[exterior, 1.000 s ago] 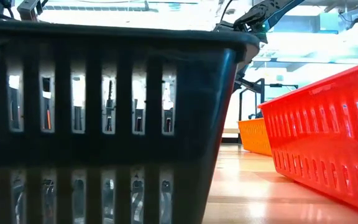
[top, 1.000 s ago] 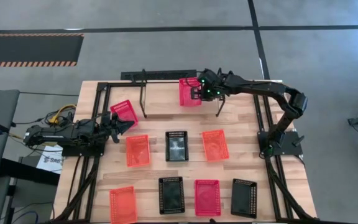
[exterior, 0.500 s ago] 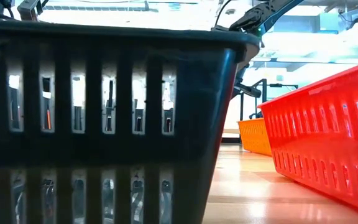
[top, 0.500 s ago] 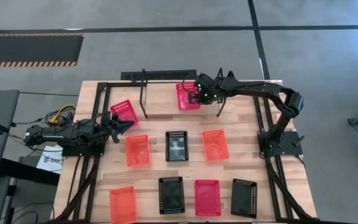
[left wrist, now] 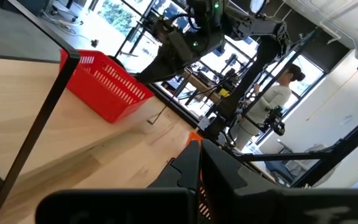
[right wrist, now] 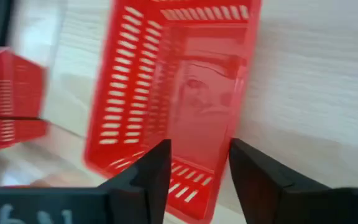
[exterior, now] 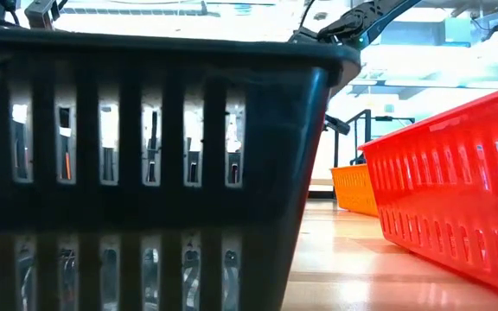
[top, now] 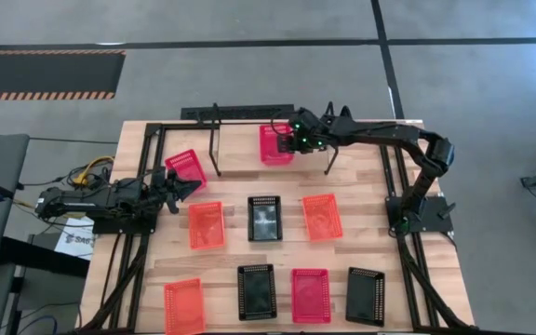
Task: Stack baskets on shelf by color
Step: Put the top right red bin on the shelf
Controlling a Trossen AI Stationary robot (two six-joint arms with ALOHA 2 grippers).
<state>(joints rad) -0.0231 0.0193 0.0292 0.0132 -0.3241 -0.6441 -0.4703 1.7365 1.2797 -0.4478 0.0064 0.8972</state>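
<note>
A red-pink basket [top: 273, 144] [right wrist: 179, 93] lies flat, open side up, on the wood between the looped ends of the black wire shelf [top: 215, 140]. My right gripper [top: 292, 141] [right wrist: 197, 149] hovers over the basket's right end, open, with one finger on each side of that end's wall. My left gripper [top: 182, 184] waits shut at the table's left, just near of a second red-pink basket [top: 186, 167]. That basket lies on the table left of the shelf. My right gripper comes from above at the basket's right-end wall [right wrist: 191, 177], one finger inside the basket and one outside. I cannot tell whether either finger touches the wall. The basket rests on its bottom.
Mid-table lie an orange basket [top: 206, 224], a black one [top: 264, 218] and another orange one [top: 322, 216]. Along the near edge lie orange [top: 183, 305], black [top: 257, 291], red-pink [top: 310, 295] and black [top: 365, 295] baskets. A black rail frame [top: 147, 140] borders the table.
My right gripper has moved between the shelf's ends a little toward the table's left, and it has opened. The red-pink basket it moved has slid a little left and nearer and lies flat on its bottom.
</note>
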